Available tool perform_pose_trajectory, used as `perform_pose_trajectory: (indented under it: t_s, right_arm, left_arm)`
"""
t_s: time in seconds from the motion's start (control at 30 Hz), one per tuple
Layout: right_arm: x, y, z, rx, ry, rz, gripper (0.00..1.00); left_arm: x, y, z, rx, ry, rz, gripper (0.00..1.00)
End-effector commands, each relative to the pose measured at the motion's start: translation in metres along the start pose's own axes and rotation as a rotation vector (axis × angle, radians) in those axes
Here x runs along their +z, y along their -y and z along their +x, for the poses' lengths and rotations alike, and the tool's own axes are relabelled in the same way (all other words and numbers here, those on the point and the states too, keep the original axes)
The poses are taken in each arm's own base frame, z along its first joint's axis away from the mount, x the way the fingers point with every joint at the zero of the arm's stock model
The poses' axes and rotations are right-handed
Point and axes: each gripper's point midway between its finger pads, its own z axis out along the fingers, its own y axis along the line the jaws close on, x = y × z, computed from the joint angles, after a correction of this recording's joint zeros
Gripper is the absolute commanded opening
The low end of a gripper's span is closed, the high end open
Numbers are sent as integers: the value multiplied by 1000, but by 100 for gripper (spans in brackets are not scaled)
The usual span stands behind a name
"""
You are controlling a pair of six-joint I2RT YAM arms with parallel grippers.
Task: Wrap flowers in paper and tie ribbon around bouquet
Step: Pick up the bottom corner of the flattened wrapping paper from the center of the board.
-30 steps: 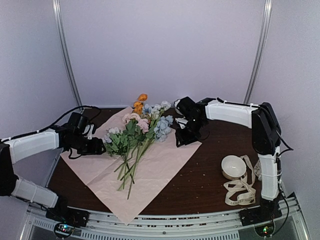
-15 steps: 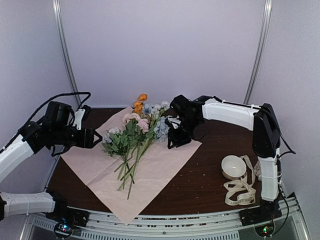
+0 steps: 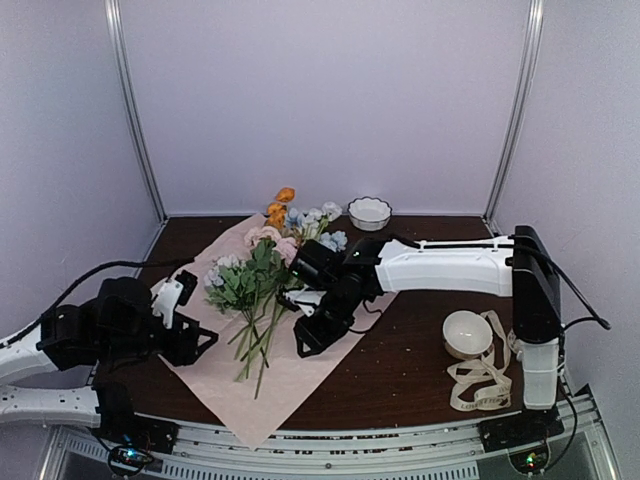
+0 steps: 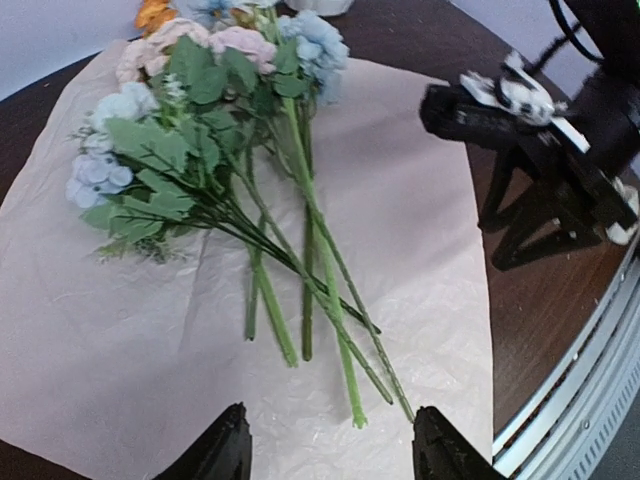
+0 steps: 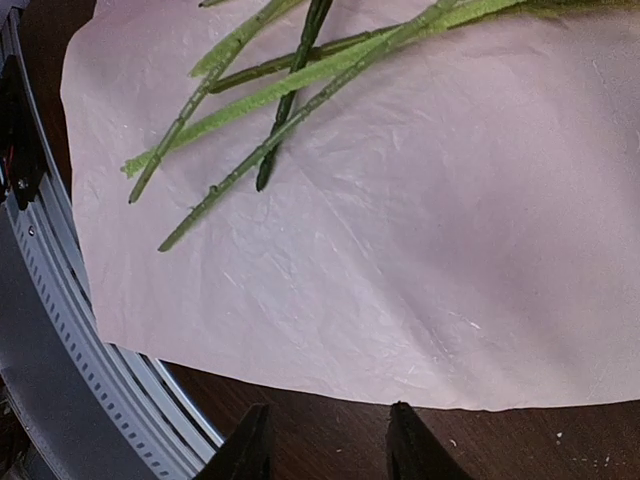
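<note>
The flowers (image 3: 265,275) lie across the light-pink paper (image 3: 270,400), blooms toward the back and green stems (image 4: 310,290) pointing to the near edge. My left gripper (image 3: 208,340) hovers at the paper's near-left side. In the left wrist view it (image 4: 335,455) is open, with bare paper (image 4: 120,340) between its fingers and the stem ends just ahead. My right gripper (image 3: 300,345) is at the paper's near-right edge, beside the stems. It (image 5: 328,445) is open over the paper, just inside the edge. The cream ribbon (image 3: 480,385) lies loose at the near right.
A white bowl (image 3: 467,333) sits beside the ribbon at the right. A second white bowl (image 3: 369,212) stands at the back by the wall. The metal rail (image 5: 60,340) of the table's near edge runs close to the right gripper.
The left arm has swung from beside the blooms to the paper's near-left side. The right arm has come from the right of the blooms to the near-right edge, uncovering the back bowl.
</note>
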Motion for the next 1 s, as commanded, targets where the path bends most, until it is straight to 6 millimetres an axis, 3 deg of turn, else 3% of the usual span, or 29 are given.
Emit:
perform_pose_trajectory:
  t_s: [0.0, 0.1, 0.23, 0.4, 0.53, 0.63, 0.73, 0.97]
  right_arm:
    - [-5, 17, 14, 9, 6, 32, 39]
    - [0, 15, 19, 9, 20, 2, 39]
    - [0, 18, 25, 2, 31, 6, 39]
    - [7, 21, 37, -12, 3, -1, 39]
    - [18, 25, 47, -16, -32, 3, 39]
    - [25, 28, 50, -15, -49, 6, 40]
    - [27, 28, 51, -14, -52, -1, 40]
    - [31, 23, 50, -6, -47, -29, 39]
  left_arm:
    - [16, 42, 9, 246, -49, 3, 60]
    - [29, 79, 42, 564, -226, 33, 64]
    - [44, 124, 80, 745, -354, 195, 68]
    - [56, 142, 112, 830, -519, 284, 73]
    - [47, 153, 140, 824, -616, 376, 79]
    - [47, 150, 163, 812, -717, 387, 87]
    - [52, 138, 180, 810, -825, 314, 87]
    - [53, 108, 193, 780, -886, 167, 82]
